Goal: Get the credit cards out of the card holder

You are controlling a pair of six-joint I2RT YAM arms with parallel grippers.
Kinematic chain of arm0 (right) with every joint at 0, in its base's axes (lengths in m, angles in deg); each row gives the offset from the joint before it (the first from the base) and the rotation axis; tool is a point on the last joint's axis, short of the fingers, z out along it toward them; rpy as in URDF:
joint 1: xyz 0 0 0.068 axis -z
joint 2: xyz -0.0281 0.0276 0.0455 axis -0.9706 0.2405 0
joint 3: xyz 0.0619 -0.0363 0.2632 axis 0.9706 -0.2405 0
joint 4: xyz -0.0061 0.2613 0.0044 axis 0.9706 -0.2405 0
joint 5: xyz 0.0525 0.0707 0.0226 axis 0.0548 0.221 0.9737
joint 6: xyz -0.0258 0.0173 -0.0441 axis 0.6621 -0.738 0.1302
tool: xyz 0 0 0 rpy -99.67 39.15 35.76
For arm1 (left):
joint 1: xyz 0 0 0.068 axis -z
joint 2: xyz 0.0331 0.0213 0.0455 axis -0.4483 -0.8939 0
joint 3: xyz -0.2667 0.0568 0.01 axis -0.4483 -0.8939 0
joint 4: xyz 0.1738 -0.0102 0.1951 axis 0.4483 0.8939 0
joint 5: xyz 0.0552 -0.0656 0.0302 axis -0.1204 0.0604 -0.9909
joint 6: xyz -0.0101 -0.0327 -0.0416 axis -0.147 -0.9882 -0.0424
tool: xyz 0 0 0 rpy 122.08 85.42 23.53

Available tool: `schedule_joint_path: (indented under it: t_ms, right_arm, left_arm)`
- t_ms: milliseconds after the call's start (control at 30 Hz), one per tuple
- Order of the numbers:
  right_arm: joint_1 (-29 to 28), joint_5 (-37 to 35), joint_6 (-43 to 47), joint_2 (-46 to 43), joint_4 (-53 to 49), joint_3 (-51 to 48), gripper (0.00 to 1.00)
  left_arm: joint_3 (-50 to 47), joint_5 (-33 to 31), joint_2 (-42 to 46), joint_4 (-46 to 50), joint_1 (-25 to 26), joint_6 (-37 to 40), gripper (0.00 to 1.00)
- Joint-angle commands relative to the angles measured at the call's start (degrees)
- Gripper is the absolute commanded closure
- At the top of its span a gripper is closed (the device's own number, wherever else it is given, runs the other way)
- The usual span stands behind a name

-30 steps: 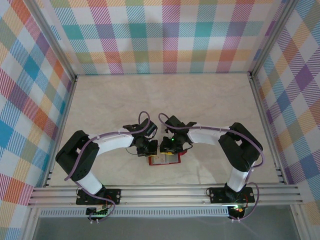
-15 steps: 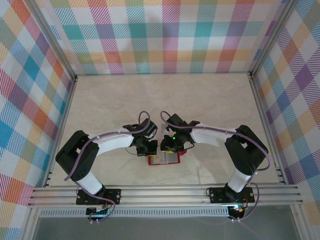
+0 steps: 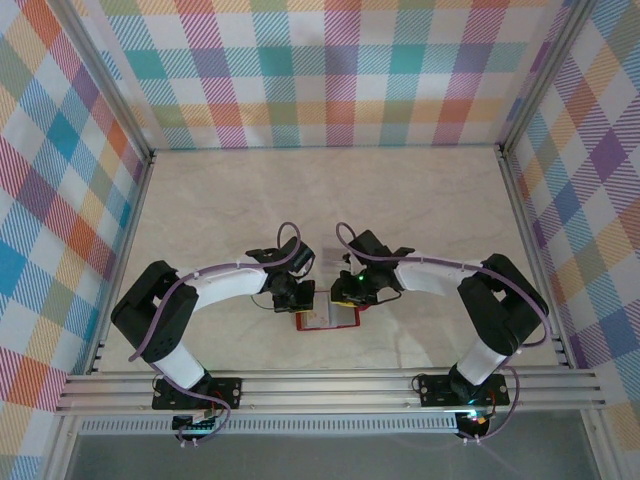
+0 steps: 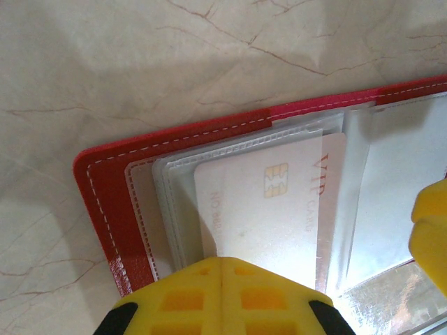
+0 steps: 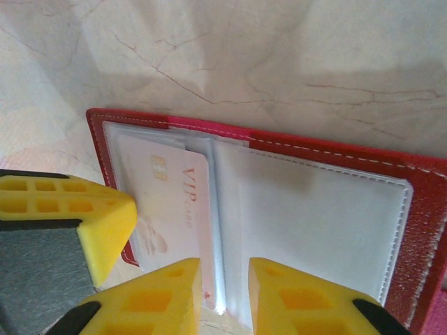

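Observation:
The red card holder point(image 3: 340, 319) lies open on the table between both grippers. A pale credit card point(image 4: 265, 209) with a chip and "VIP" lettering sits in its left clear pocket, its long edge sticking out toward the fold. My left gripper point(image 4: 222, 264) is shut, its tips at the left edge of that pocket, nothing between them. My right gripper point(image 5: 225, 293) is open by a narrow gap at the holder's point(image 5: 426, 209) near edge. The card's point(image 5: 171, 202) edge and the pocket fold lie in that gap. The right-hand pocket looks empty.
The marbled table point(image 3: 330, 200) stretches beyond the holder. Checked walls stand on three sides, and aluminium rails point(image 3: 330, 385) run along the near edge by the arm bases. A yellow finger point(image 5: 105, 216) of the left gripper shows in the right wrist view.
The right arm has shifted a little to the right, uncovering more of the open holder, and its jaws have narrowed slightly. The left gripper has stayed put.

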Motion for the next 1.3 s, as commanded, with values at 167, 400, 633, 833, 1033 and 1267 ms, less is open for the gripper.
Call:
schedule_joint_path:
  t_ms: [167, 400, 633, 833, 1033, 1267]
  right_arm:
    - [0.6, 4.0, 2.3, 1.1, 7.4, -2.6, 0.82]
    - [0.6, 6.3, 1.9, 3.9, 10.5, -2.6, 0.84]
    - [0.6, 8.4, 0.7, 6.7, 14.1, -2.9, 0.82]
    - [0.6, 9.8, -0.3, 8.2, 16.3, -3.6, 0.83]
    - [0.6, 12.4, -2.0, 8.0, 21.2, -5.0, 0.83]
    - [0.6, 11.1, -1.6, 6.7, 20.0, -5.5, 0.91]
  left_arm:
    - [0.0, -2.2, -1.2, 3.5, 0.5, 0.8, 0.98]
    - [0.0, -2.4, -1.5, 3.8, 0.4, 0.7, 0.98]
    - [0.2, -2.4, -1.5, 4.2, 0.5, 0.8, 0.98]
    - [0.3, -2.3, -1.7, 4.2, 0.5, 0.8, 0.98]
    - [0.3, -2.1, -2.0, 4.1, 0.6, 0.7, 0.98]
    - [0.4, -2.5, -1.8, 4.5, 0.5, 0.6, 0.98]
